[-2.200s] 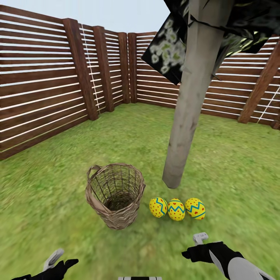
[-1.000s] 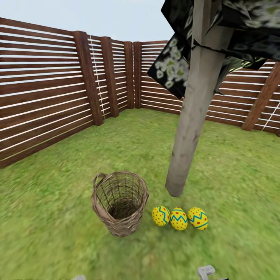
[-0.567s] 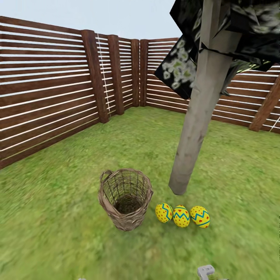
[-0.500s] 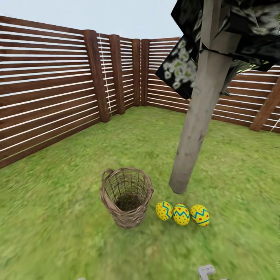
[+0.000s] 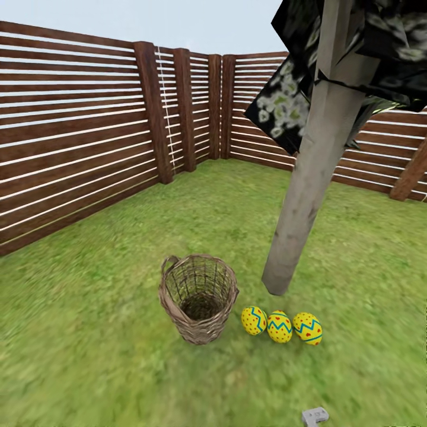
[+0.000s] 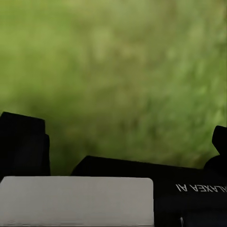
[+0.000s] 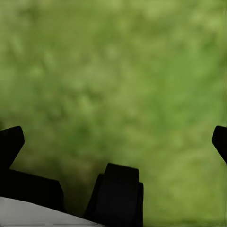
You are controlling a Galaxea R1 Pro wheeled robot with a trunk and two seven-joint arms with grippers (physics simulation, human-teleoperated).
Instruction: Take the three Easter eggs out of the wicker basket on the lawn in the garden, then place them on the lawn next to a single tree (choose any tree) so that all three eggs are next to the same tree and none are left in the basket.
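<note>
Three yellow Easter eggs, the first [image 5: 254, 320], second [image 5: 279, 327] and third [image 5: 307, 328], lie in a row on the lawn [image 5: 107, 332], just in front of the foot of the tree [image 5: 302, 196] with the pale trunk. The wicker basket [image 5: 198, 299] stands upright to their left, close to the first egg, and no egg shows inside it. My left gripper [image 6: 120, 137] hangs open over bare grass, as does my right gripper [image 7: 116, 142]; nothing is between the fingers of either. A small grey part of my right arm [image 5: 314, 415] pokes in at the head view's lower edge.
A brown slatted wooden fence [image 5: 77, 142] closes off the garden at the left and the back, with a corner post [image 5: 222, 107] behind the basket. Dark leafy branches [image 5: 284, 112] hang low beside the trunk. Grass stretches wide to the left of the basket.
The head camera has lifted and turned slightly, so the whole picture shifted a little, and both arms themselves moved down almost out of the frame. Eggs, basket and tree keep their places relative to one another.
</note>
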